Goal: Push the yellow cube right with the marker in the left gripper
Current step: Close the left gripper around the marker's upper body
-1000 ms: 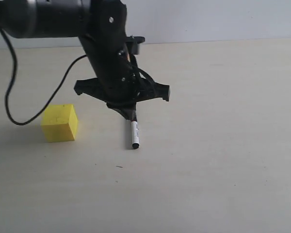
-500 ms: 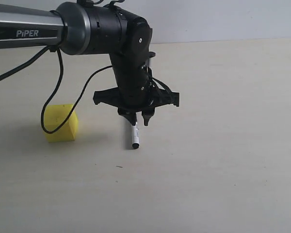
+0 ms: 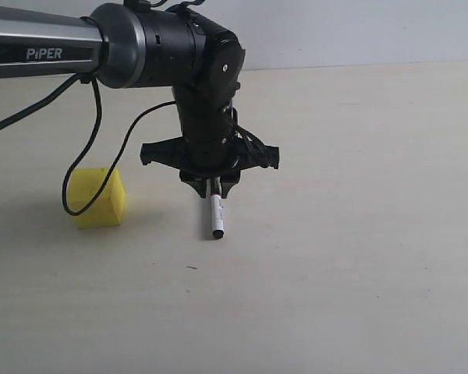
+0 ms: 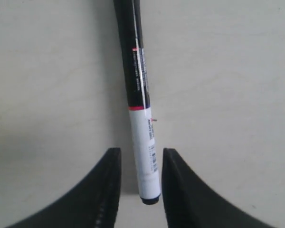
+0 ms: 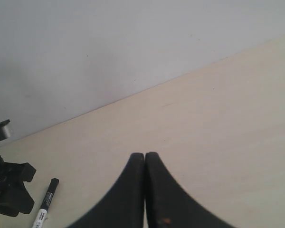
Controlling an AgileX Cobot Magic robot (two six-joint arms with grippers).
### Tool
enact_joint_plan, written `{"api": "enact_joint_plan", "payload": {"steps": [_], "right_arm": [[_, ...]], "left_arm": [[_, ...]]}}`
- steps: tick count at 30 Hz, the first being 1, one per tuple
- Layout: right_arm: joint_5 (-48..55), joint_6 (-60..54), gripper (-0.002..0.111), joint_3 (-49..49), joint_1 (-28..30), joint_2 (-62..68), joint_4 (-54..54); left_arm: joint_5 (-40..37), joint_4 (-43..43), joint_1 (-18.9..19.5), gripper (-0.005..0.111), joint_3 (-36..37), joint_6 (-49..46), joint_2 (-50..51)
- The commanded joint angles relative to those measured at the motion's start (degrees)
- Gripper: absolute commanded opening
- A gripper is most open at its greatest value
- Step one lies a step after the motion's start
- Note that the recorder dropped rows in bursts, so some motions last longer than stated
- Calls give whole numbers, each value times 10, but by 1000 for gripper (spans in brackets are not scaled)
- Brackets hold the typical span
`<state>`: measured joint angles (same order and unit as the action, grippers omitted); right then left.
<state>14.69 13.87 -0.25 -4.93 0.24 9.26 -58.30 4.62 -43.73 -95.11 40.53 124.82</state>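
Note:
The marker (image 3: 216,215) lies flat on the table, its white barrel and black end pointing toward the camera. My left gripper (image 3: 216,187) hangs low over its far part. In the left wrist view the marker (image 4: 141,118) runs between the two black fingers (image 4: 109,180) of the left gripper (image 4: 141,152); a gap shows on one side, so the gripper is open and straddles it. The yellow cube (image 3: 97,198) sits on the table to the left of the marker, apart from it, with a black cable looping in front. My right gripper (image 5: 145,155) is shut and empty.
The thick "PiPER" arm (image 3: 47,51) reaches in from the upper left. A pale wall (image 3: 359,31) bounds the table at the back. The right wrist view shows the left gripper (image 5: 7,190) and the marker (image 5: 45,206) far off at its edge.
One second ago the left gripper sat low on the marker; half a second ago it stood higher with fingers spread. It has now come down around the marker. Cube and marker have not moved.

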Motion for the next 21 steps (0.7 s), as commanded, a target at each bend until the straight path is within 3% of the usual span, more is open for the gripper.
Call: {"api": "enact_joint_plan", "payload": {"steps": [1,21], "right_arm": [[-9,-3,0,2,3,-2,-2],[-9,-3,0,2,3,-2,-2]], "left_arm": [[-1,7,-2,31,-3,7,0],[16,3,-2,31,-3,7,46]]}}
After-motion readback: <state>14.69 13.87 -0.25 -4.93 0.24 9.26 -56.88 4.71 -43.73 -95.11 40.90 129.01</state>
